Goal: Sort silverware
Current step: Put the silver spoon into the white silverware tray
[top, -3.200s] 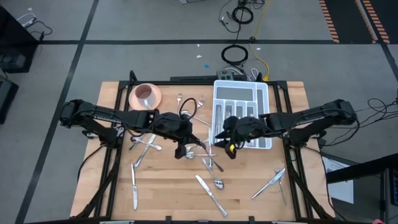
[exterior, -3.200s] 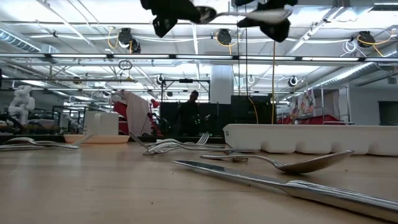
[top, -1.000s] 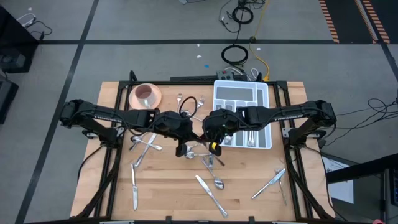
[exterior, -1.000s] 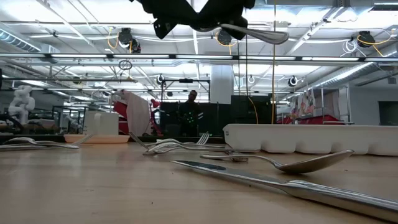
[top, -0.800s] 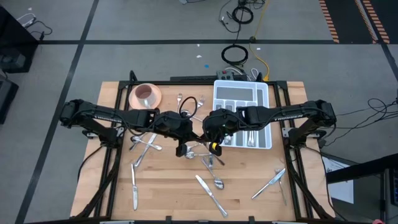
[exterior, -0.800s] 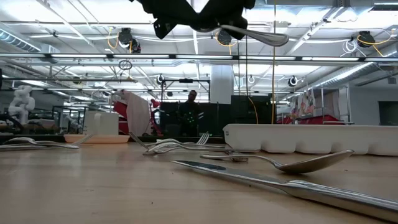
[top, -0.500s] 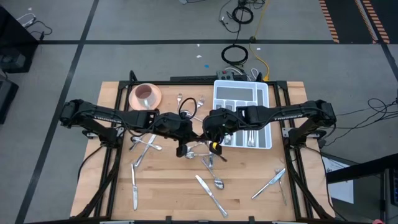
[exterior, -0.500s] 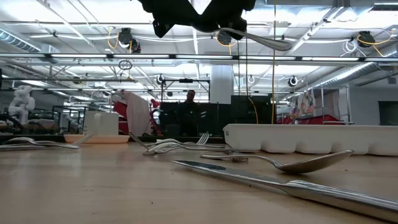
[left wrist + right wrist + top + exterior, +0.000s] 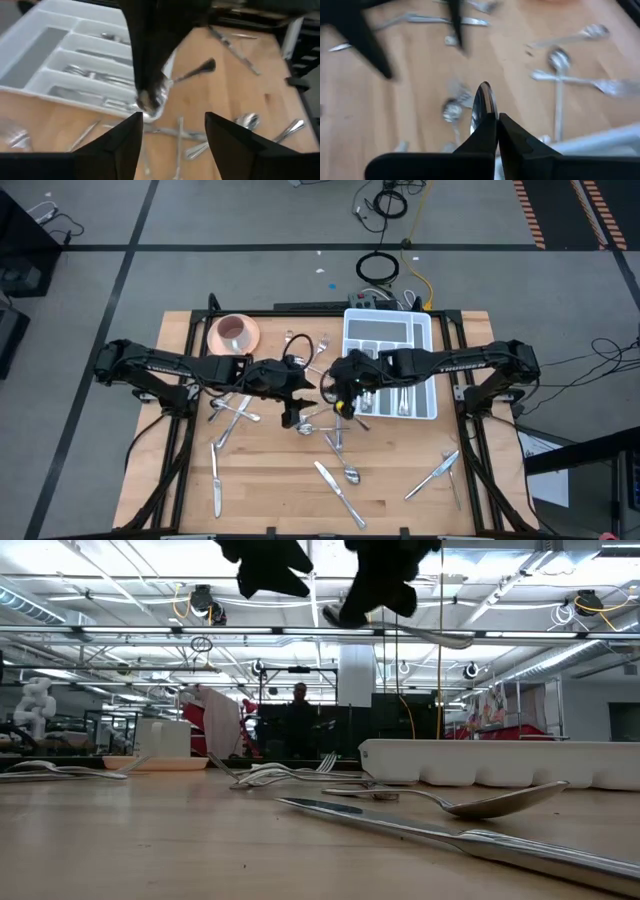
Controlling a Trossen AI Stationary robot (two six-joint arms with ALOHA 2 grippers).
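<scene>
One spoon [image 9: 483,102] is pinched in my right tool [image 9: 343,402] mid-air over the bench [image 9: 400,480] just beside the white tray [image 9: 424,330], left tool [image 9: 292,412] wide and empty nearby, so I judge next I carry it to the spoon slot and release.

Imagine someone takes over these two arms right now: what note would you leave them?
Right pincer: shut on a spoon, held in the air beside the white tray.
Left pincer: open, empty, close to the right one above the table middle.
Done: several pieces already lie in the tray's slots.
Left: drop this spoon in its slot, then sort the forks, spoons and knives scattered on the table. The pink bowl sits at the back left.
</scene>
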